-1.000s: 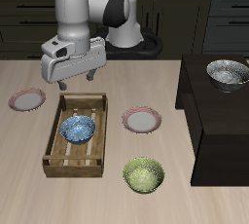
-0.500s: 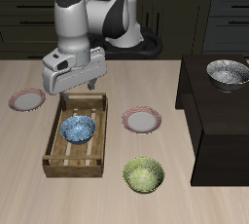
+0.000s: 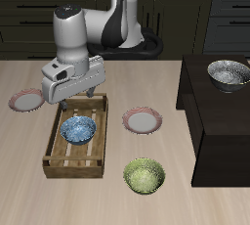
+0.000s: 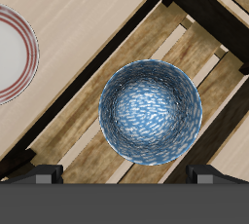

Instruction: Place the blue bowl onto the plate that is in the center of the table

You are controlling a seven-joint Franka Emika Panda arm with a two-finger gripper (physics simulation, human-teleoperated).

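Step in hand is judged as the approach for the grasp: the blue bowl is not yet held and sits upright on the slats of a wooden crate, below the gripper and slightly toward the table's front edge from it. A rim pinch is advised: one finger is best lowered inside the bowl and one outside its wall, on a side where the crate wall leaves room, since the bowl lies close to the slatted frame. The descent should be kept straight so the crate is not struck, and a clean vertical lift is needed before any sideways carry over the crate wall.

The target plate lies on the table beside the crate, apart from the gripper; a second pink-rimmed plate lies on the crate's other side and is to be ignored.

The arm is bent forward over the crate's back end, wrist pointing down. In the wrist view the bowl is seen almost centred, with both fingertips set apart, so the jaws are read as spread and empty.
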